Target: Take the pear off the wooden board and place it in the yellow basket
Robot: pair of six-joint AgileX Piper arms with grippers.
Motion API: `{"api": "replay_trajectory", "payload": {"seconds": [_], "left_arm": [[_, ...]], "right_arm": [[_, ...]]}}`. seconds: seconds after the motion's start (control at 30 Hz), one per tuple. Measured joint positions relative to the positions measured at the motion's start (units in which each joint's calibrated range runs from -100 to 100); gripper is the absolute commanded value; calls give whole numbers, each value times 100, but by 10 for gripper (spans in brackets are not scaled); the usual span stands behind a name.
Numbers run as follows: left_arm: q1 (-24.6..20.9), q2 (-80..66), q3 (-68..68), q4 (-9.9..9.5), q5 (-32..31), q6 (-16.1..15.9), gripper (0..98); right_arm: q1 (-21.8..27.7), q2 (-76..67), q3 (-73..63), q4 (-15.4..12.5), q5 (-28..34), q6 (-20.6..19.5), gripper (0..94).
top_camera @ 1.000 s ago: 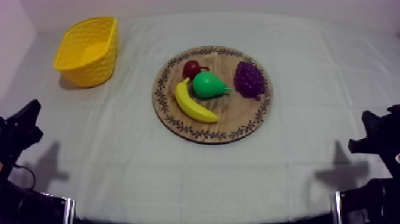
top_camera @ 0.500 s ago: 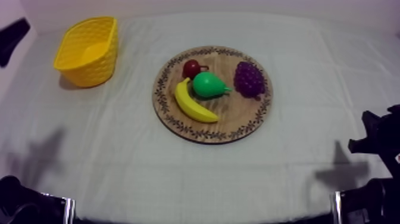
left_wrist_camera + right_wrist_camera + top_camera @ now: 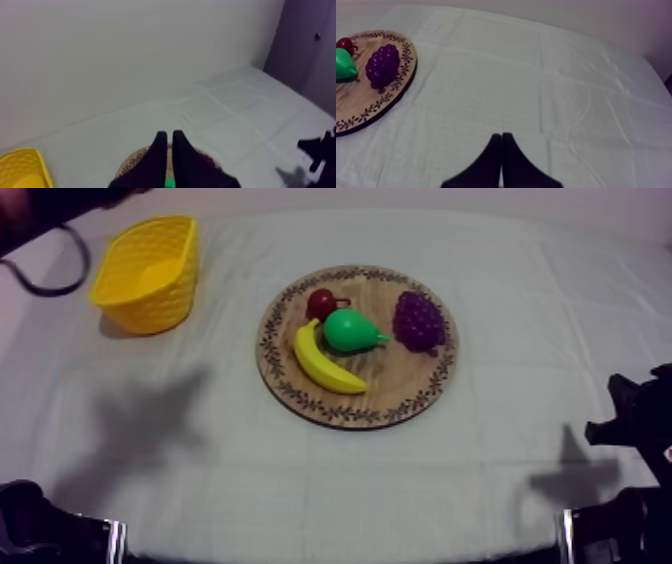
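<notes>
Pear [image 3: 352, 331] at board [image 3: 400, 386] ctr (banana [image 3: 325, 363] left, grapes [image 3: 418, 320] right, small red fruit [image 3: 322, 302] behind); basket [image 3: 150, 308] well left.

The cloth [image 3: 200, 478] lies bare along the whole near side and between the basket [image 3: 150, 273] and the board [image 3: 395, 383], so we can pass freely there. The pear [image 3: 352, 331] is hemmed on its left: the banana [image 3: 325, 360] sits just beside it on the near side, the small red fruit [image 3: 322, 302] on the far side. To its right, a bare strip of board parts it from the grapes [image 3: 418, 320]. The basket's mouth faces up, open. Our left arm [image 3: 45, 206] hangs over the far left corner, near the basket.
</notes>
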Motion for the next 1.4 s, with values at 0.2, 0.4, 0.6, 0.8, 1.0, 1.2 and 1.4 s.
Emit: {"api": "replay_trajectory", "payload": {"seconds": [0.2, 0.4, 0.6, 0.8, 1.0, 1.2, 1.4], "left_arm": [[-2, 1268, -638, 99, -73, -434, 2], [-14, 2237, -959, 610, 164, -1197, 1], [-78, 2989, -1391, 1406, 818, -2171, 6], [-162, 3427, -1601, 1960, 1484, -3114, 26], [-142, 3605, -1411, 2010, 1880, -3622, 36], [-106, 3609, -1168, 2017, 1851, -3575, 86], [-41, 3592, -996, 2064, 1978, -3641, 745]], "right_arm": [[0, 0, 0, 0, 0, 0, 3], [0, 0, 0, 0, 0, 0, 3], [0, 0, 0, 0, 0, 0, 3], [0, 0, 0, 0, 0, 0, 3], [0, 0, 0, 0, 0, 0, 3], [0, 0, 0, 0, 0, 0, 3], [0, 0, 0, 0, 0, 0, 3]]}}
